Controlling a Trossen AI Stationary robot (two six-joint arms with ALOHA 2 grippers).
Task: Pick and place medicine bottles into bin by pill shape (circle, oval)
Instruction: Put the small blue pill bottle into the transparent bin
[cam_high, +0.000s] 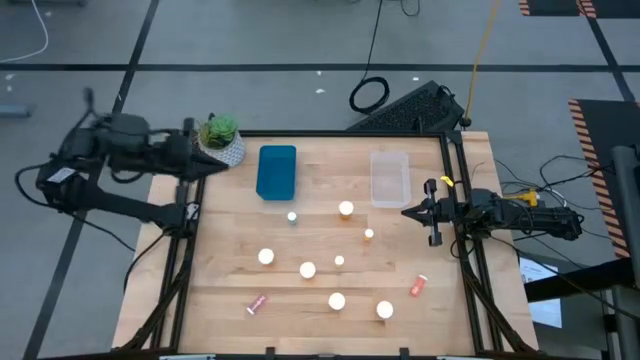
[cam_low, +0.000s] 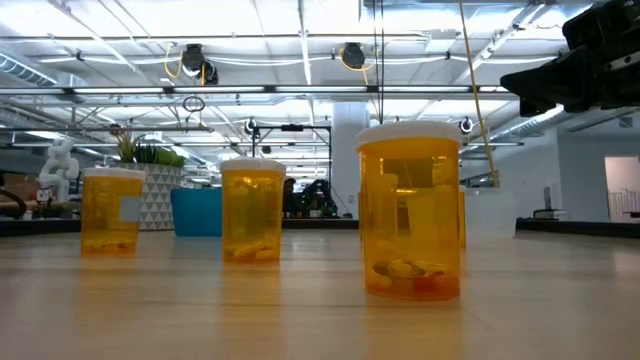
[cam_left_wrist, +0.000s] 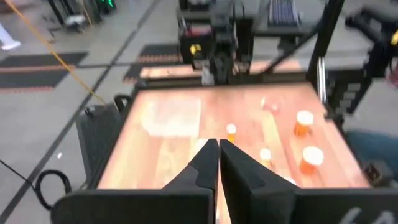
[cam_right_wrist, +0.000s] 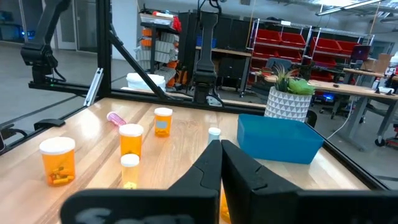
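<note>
Right gripper (cam_high: 407, 212), high view: fingers pinched together on nothing, poised at its table edge, probably parked before a first pick; the medicine bottles (cam_high: 307, 269) stand scattered well ahead of its tips, outside both the blue bin (cam_high: 277, 171) and clear bin (cam_high: 390, 177). Right wrist view: same clenched fingers, bottles ahead and apart; left gripper (cam_high: 212, 163) moves pinched together beside the potted plant (cam_high: 220, 138).
</note>
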